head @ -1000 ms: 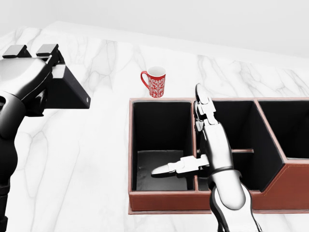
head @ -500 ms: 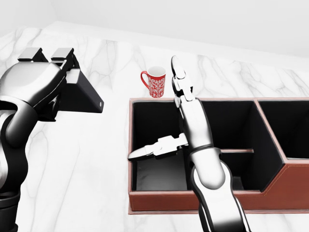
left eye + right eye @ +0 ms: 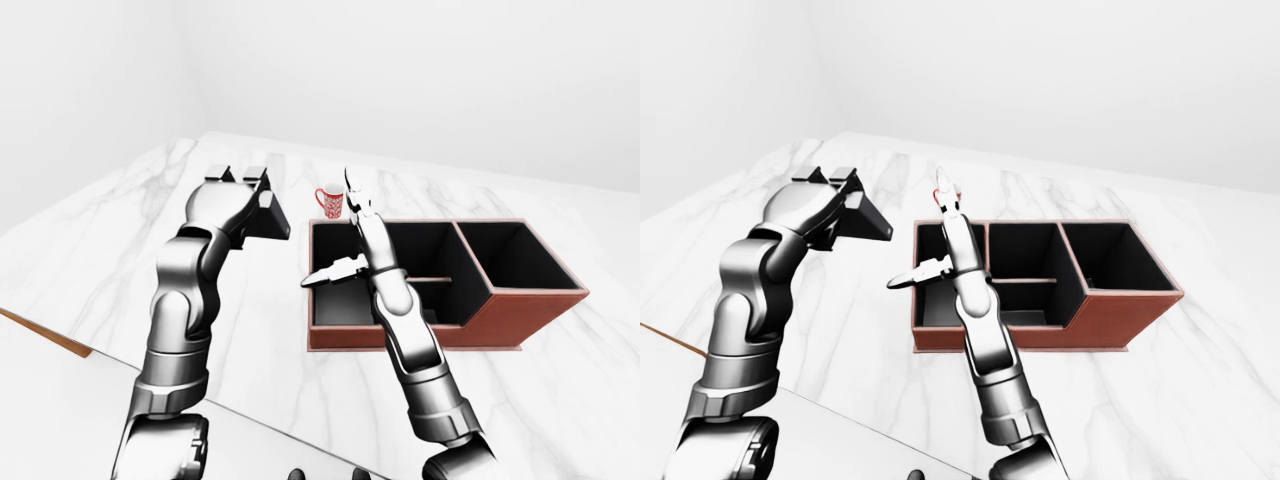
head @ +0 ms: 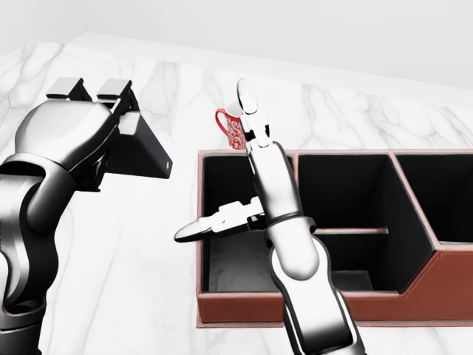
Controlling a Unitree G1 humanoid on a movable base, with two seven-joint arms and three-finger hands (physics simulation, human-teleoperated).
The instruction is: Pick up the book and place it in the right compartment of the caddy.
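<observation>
1. On the left of the head view, the left hand [image 4: 92, 122] is clenched around the black book [image 4: 140, 151], holding it tilted in the air above the marble counter [image 4: 148, 251]. Over the last second it has carried the book steadily rightward, toward the caddy.
2. The right hand [image 4: 236, 177] has swung left across the caddy. It was over the middle divider a second ago and now stands above the left compartment's edge, fingers spread and holding nothing. One finger points up in front of the red patterned mug [image 4: 230, 127]; another sticks out leftward beyond the caddy's wall.
3. My reading is that the two hands are closing for a handover, since the right compartment lies far from the left arm.
4. The brown caddy [image 3: 530, 310] with its black lining sits right of centre. Its right compartment [image 3: 515, 255] holds nothing yet.
5. The counter is white, grey-veined marble; the walls behind are plain white.
</observation>
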